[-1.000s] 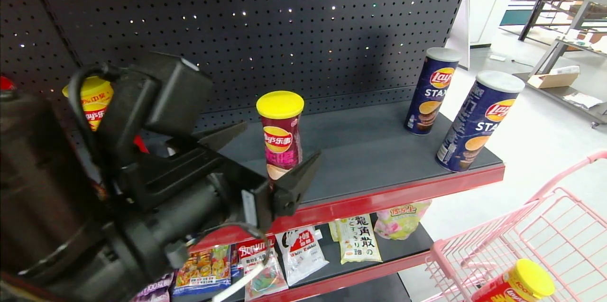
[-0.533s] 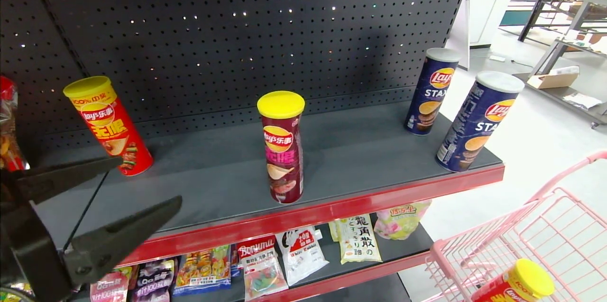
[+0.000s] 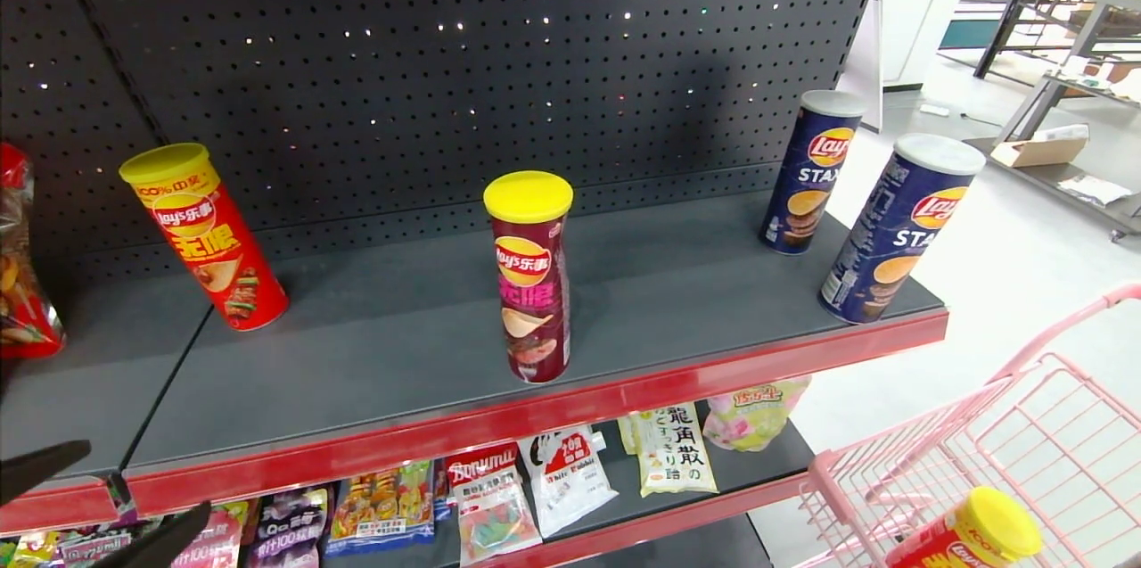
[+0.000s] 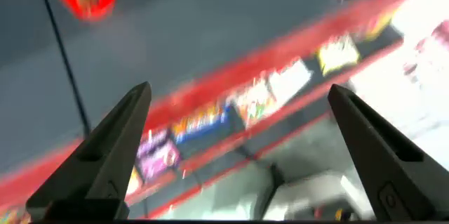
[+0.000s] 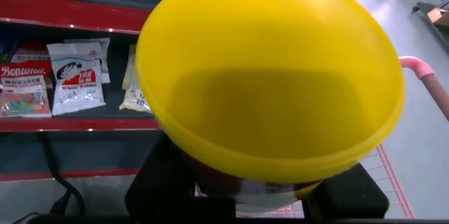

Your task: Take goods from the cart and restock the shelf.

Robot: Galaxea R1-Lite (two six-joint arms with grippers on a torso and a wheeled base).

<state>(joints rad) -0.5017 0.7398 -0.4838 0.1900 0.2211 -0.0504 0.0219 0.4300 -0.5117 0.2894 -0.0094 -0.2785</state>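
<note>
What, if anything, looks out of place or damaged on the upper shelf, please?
Nothing stands out. The red yellow-lidded tube, the maroon yellow-lidded tube and the two dark blue tubes all stand on the grey shelf, lids on, nothing spilled.

Logos on red can [image 3: 209, 242], maroon can [image 3: 532, 283], blue cans [image 3: 896, 234], cart can [image 3: 972, 537]; lettering on snack packets [image 3: 669, 448]
</note>
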